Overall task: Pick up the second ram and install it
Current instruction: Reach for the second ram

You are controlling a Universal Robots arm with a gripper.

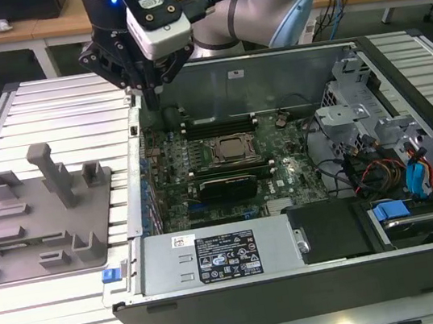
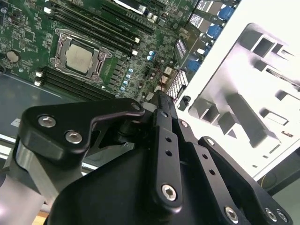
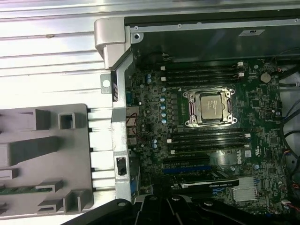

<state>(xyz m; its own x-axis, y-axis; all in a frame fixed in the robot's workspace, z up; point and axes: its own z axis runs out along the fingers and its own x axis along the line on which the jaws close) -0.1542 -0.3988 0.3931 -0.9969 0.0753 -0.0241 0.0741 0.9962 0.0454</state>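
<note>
The pincer (image 1: 151, 97) hangs at the upper middle of the exterior view, over the far left corner of the open computer case (image 1: 299, 280). It is just inside the case wall, over the edge of the motherboard (image 1: 283, 172). It is closed, and nothing can be seen held in it.

In the first wrist view the second ram (image 3: 14, 190) is a thin green strip at the lower left edge of the frame, partly cut off there. It lies in the grey fixture (image 3: 47, 150), which sits on the slatted counter (image 3: 47, 56) outside the case.

By my reading the ram is on the other side of the case's side wall from the pincer, toward the lower left of the exterior view and away from the motherboard. Its long axis runs across the frame, about parallel to the black memory slots (image 3: 206, 138) that flank the CPU socket (image 3: 209, 107).
</note>
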